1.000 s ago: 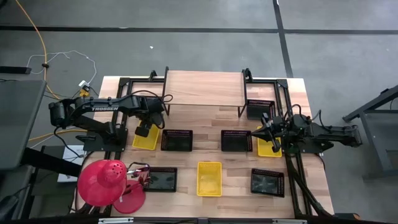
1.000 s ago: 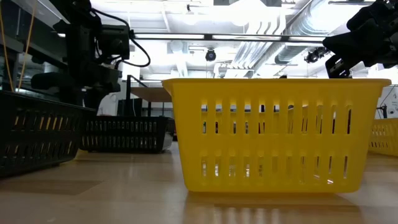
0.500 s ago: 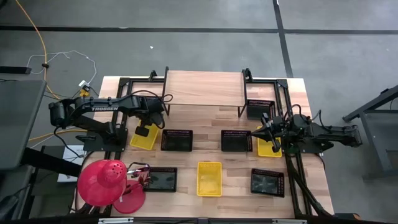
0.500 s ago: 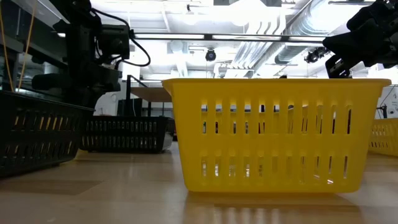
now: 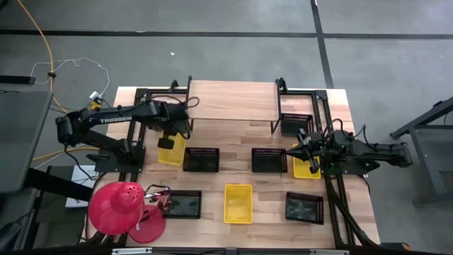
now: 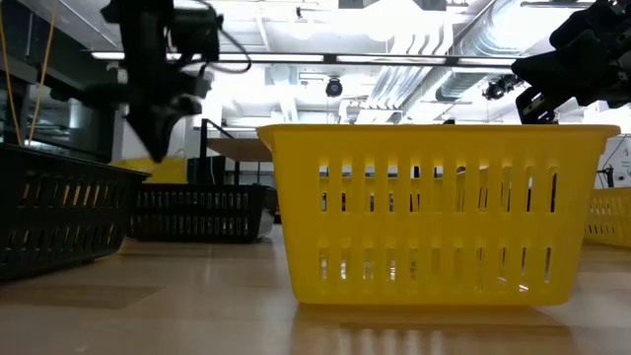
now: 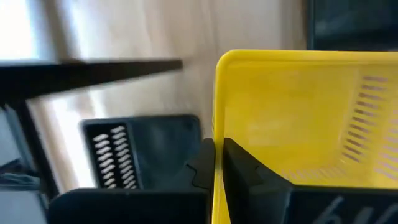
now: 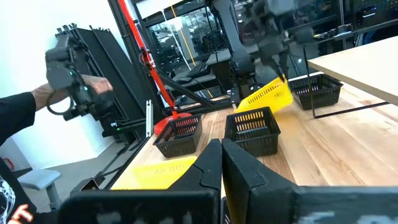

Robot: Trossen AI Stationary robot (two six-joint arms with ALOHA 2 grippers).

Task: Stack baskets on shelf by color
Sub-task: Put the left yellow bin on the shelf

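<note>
My left gripper [image 5: 170,139] is shut on a yellow basket [image 5: 170,151] at the table's left, near the shelf's left legs. The basket hangs tilted below the fingers [image 8: 267,96]. The shelf [image 5: 232,100], a light wood board on black legs, stands at the far middle with nothing on its top. Several black baskets [image 5: 201,159] [image 5: 269,159] and another yellow basket [image 5: 238,202] rest on their bases on the table. My right gripper [image 5: 301,147] waits shut at the right, level above a third yellow basket [image 5: 308,168]. My left gripper pinches one wall of the yellow basket at its rim [image 7: 217,134], one finger [image 7: 242,171] inside the basket and one [image 7: 200,171] outside. The fingers come from above, pointing steeply down. The basket is lifted off the table and hangs tilted, its free end lower.
A red dome-shaped object [image 5: 119,207] sits at the near left corner. More black baskets stand by the shelf's right legs [image 5: 296,124] and at the near edge [image 5: 184,204] [image 5: 304,207]. Black frame rails run along both table sides. A person's hand with a controller [image 8: 74,87] shows beyond the table.
My left gripper has shut on the yellow basket's wall and then risen, drawing a little toward the far edge. The basket, which lay flat on the table, now hangs lifted and tilted below it.
</note>
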